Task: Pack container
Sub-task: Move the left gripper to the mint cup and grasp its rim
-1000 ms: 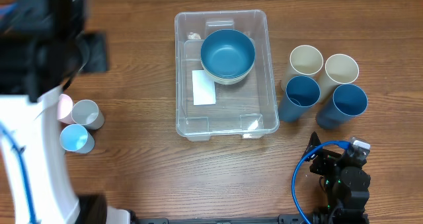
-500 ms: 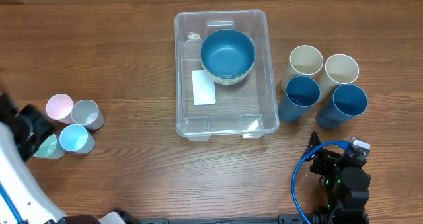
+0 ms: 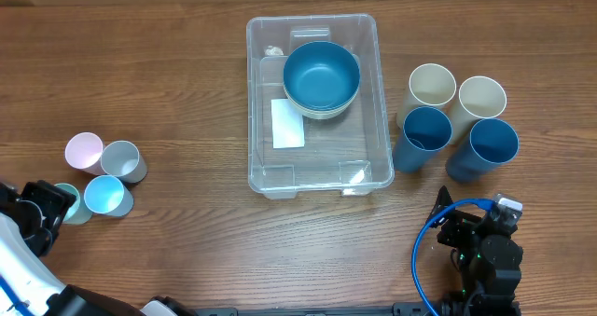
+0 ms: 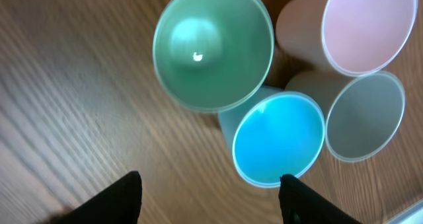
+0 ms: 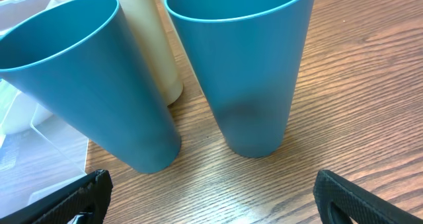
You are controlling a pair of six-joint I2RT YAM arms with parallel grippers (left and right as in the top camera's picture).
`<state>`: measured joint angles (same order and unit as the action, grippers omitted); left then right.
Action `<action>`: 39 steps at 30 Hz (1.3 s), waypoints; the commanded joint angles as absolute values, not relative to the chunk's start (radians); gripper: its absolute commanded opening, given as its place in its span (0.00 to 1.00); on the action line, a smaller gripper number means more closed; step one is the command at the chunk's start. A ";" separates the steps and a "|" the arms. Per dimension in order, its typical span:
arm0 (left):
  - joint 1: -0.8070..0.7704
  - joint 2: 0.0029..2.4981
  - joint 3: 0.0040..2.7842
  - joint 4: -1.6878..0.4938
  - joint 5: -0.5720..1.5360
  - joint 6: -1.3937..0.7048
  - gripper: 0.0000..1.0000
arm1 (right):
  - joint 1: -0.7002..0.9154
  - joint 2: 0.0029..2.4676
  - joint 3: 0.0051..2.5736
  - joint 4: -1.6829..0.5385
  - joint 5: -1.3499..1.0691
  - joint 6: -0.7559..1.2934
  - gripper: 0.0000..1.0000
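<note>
The clear container (image 3: 317, 167) stands in the middle of the table with a white label on its base. A blue bowl (image 3: 321, 72) sits inside its far end, nested in a pale bowl (image 3: 323, 112). My left gripper (image 4: 210, 191) is open at the table's front left, just short of four small cups: green (image 4: 213, 45), light blue (image 4: 279, 138), pink (image 4: 367, 26) and grey (image 4: 365, 115). Nothing is between its fingers. My right gripper (image 5: 215, 201) is wide open and empty, held above the table in front of two tall blue cups (image 5: 254, 72).
Right of the container stand two tall cream cups (image 3: 432, 85) and, nearer me, the two tall blue cups (image 3: 490, 146). The right arm (image 3: 483, 251) with its blue cable sits at the front right. The left arm (image 3: 37, 218) partly covers the green cup in the overhead view.
The left arm has swung from the far left corner down to the front left and now sits just short of the small cups. The right arm has not moved.
</note>
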<state>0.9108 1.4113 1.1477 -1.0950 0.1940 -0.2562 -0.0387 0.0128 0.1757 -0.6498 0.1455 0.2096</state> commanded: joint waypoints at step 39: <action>0.955 1.676 1.135 -0.871 0.111 -0.258 0.48 | -0.041 0.003 0.160 -0.655 0.152 0.216 1.00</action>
<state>0.9512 1.6287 1.1385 -0.8814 0.0780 -0.2634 -0.0387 0.0128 0.1757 -0.6498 0.1459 0.2092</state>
